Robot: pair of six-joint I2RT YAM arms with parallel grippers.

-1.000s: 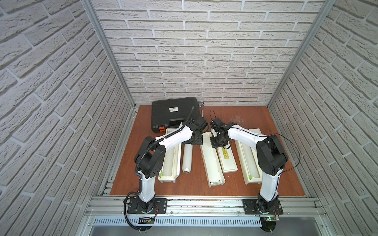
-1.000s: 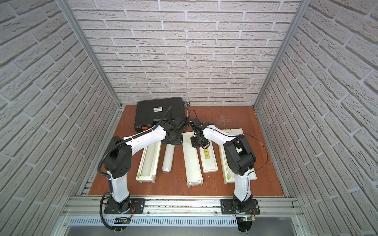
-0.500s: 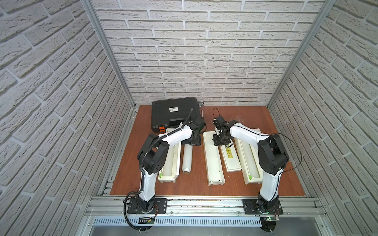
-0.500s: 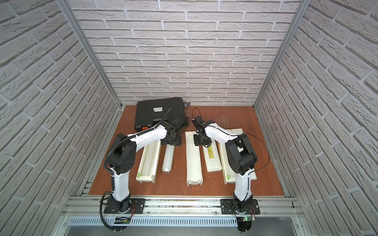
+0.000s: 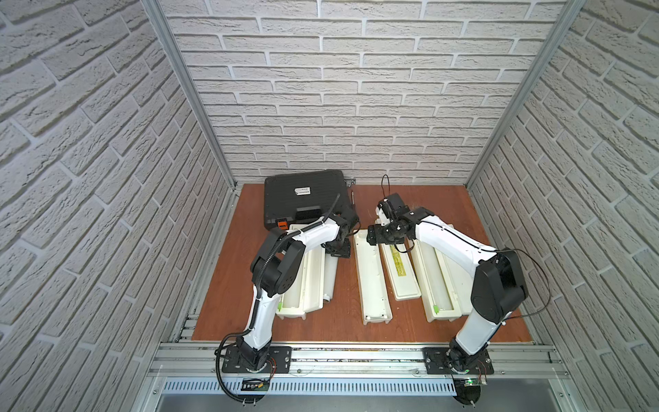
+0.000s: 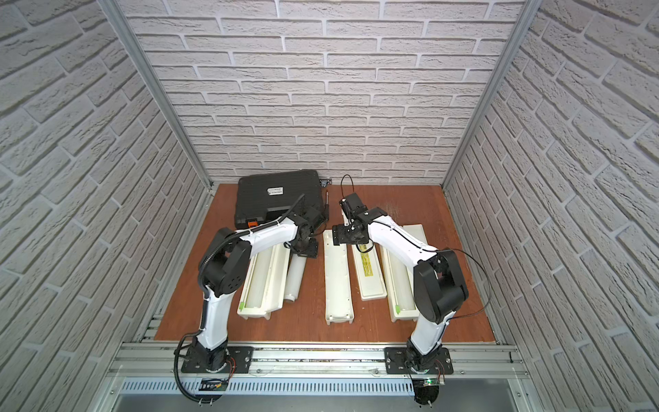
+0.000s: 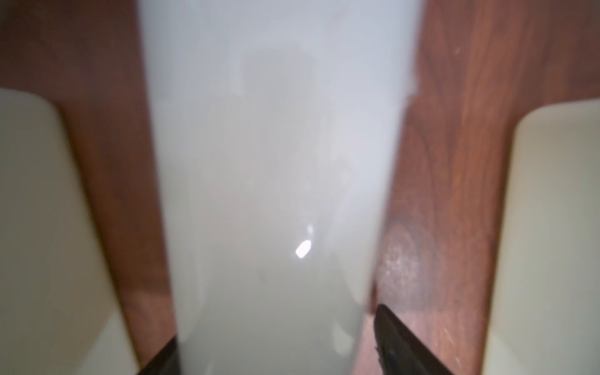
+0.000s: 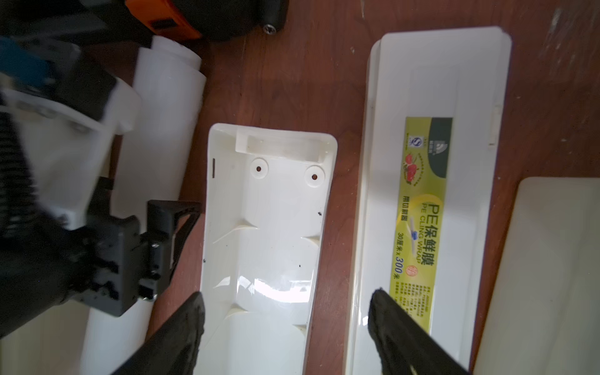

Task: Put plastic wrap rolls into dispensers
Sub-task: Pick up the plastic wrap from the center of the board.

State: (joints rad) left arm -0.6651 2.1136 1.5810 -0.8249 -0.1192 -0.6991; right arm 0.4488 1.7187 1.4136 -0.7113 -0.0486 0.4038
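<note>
Where the loose plastic wrap roll point(image 5: 330, 278) lies decides the coming move, so we begin in a top view. It rests flat on the table point(image 5: 410, 199), long axis running from the near edge toward the back wall. It is just beside the left-hand dispenser point(image 5: 303, 285) and a little apart from the empty dispenser point(image 5: 372, 281) on its other side. The left gripper point(image 5: 340, 249) sits over the roll's far end and the right gripper point(image 5: 372, 237) over the empty dispenser's far end, so we judge the left arm nearer.

In the left wrist view the roll runs straight out between the fingers point(image 7: 399, 344), which flank it closely. They do not pinch it yet.

In the right wrist view the right gripper stands wide and holds nothing, straddling the empty dispenser's edge and a labelled lid point(image 8: 425, 211).
</note>
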